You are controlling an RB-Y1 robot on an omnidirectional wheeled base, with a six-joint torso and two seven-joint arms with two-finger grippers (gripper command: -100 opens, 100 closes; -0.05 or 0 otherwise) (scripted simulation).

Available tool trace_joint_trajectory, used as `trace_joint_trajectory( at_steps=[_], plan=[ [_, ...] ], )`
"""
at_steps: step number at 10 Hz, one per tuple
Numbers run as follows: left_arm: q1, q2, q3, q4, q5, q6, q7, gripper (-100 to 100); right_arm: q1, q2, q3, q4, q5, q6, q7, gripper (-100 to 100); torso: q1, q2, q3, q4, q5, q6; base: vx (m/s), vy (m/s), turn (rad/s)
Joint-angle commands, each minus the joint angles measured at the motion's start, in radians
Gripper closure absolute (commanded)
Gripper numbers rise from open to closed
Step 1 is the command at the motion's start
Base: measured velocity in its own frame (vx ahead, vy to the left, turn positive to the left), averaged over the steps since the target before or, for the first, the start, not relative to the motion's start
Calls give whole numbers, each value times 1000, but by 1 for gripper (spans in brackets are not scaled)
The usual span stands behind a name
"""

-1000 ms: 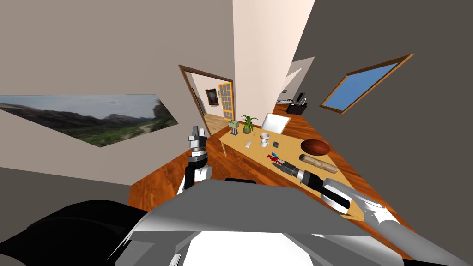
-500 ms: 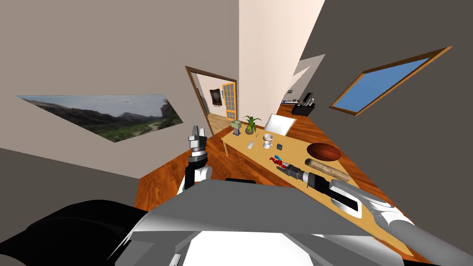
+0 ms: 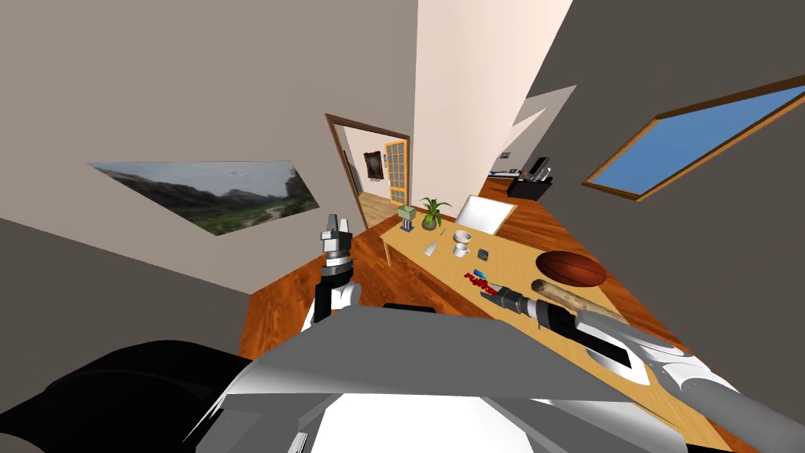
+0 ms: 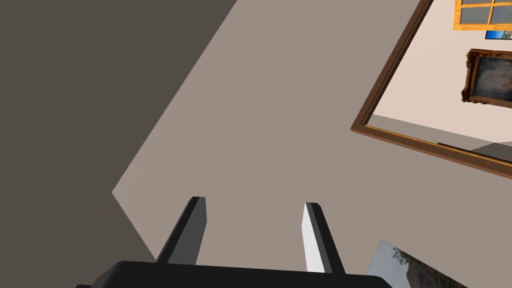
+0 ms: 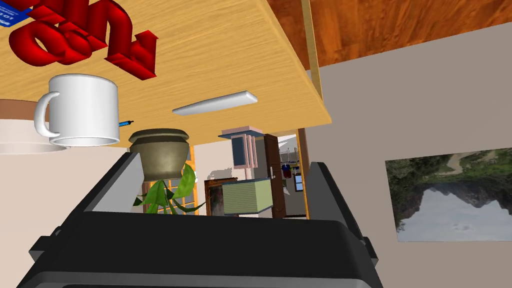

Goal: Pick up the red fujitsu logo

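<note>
We are at the approach step, and we judge the grasp not yet lined up. The red logo lies flat on the counter, touching or just beside a small blue card, and our right hand hangs low over the wood right next to it. In the right wrist view the raised red letters sit off to one side of the open fingers rather than between them, with the white mug and the potted plant straight ahead. To do this well, we should swing the wrist toward the letters until they lie centred in the gap. Then we should lower until the blades straddle the logo's narrow side and close gently, so the piece does not skid across the smooth top. The card beside it could get nudged or caught, so one blade should come down between card and letters if there is room. The right hand stands wide, holding nothing and, as far as we can tell, touching nothing. Our left hand is raised beside the chest, well away from the counter, its fingers parted and empty.
</note>
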Motion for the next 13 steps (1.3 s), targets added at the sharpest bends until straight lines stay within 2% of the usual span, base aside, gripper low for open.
trace_joint_trajectory(
  at_steps=[1,3,4,5,7,8,9,10,11,12,13],
  plan=[
    [0,0,0,0,0,0,0,0,-19,-26,37,50,25,-10,13,-100,0,0,0,0,0,0,45,-2,181],
    [0,0,0,0,0,0,0,0,-19,-26,37,88,25,-10,13,-100,0,0,0,0,0,0,28,-1,42],
    [0,0,0,0,0,0,0,0,-34,-43,70,118,47,-18,25,-100,0,1,1,0,0,0,31,11,180],
    [0,0,0,0,0,0,0,0,-34,-43,70,148,47,-18,25,-100,1,0,0,0,0,-1,36,6,118],
    [0,0,0,0,0,0,0,0,-62,-63,136,250,89,-31,51,-100,1,0,0,0,0,-1,53,13,235],
    [0,0,0,0,0,0,0,0,-62,-63,136,264,89,-31,51,-100,1,-2,-1,0,0,-1,56,1,80],
    [0,0,0,0,0,0,0,0,-76,-67,169,292,108,-37,64,-100,1,-1,-1,0,0,0,52,-1,154],
    [0,0,0,0,0,0,0,0,-76,-67,169,319,108,-37,64,-100,0,-1,-1,0,0,0,43,3,96],
    [0,0,0,0,0,0,0,0,-89,-69,201,348,127,-43,77,-100,1,0,0,0,0,0,37,21,150],
    [0,0,0,0,0,0,0,0,-89,-69,201,332,127,-43,77,-100,2,0,0,0,1,0,37,15,97],
    [0,0,0,0,0,0,0,0,-89,-69,201,360,127,-43,77,-100,2,0,0,0,0,0,20,6,-2]
  ],
)
